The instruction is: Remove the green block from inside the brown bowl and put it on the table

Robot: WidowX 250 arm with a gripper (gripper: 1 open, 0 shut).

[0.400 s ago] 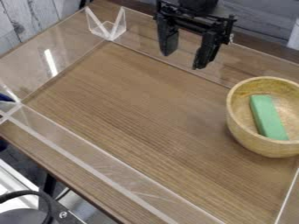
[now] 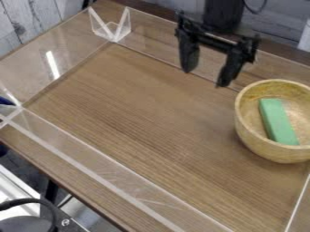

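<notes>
Shifted toward the bowl side of the table and slightly lower in the view since the earlier frame, a black robot gripper (image 2: 208, 68) hangs blurred over the far part of a wooden table (image 2: 145, 109), its two dark fingers spread apart with bare tabletop showing between them. Nearest the camera, at the lower left corner, sit a dark rounded device and a black cable (image 2: 49, 201), partly cut off by the frame. Just beyond, a low clear wall (image 2: 91, 163), smooth and see-through, runs slantwise along the table's near edge. Brown wood grain with a soft sheen covers the flat tabletop. At the right, a round bowl (image 2: 253, 140) of light tan wood, thick-walled and smooth, holds a green block (image 2: 277, 121), a flat, straight-sided bar with a matte, pale green face. The block lies inside the bowl, its long axis running from the far side toward the near side, the near end angled slightly to the right. Farther back, on the left, stands a clear, angular plastic piece (image 2: 111, 25) with glinting edges. Beyond the table's far left corner, weathered gray boards (image 2: 31, 20) show a rough, streaked grain.
</notes>
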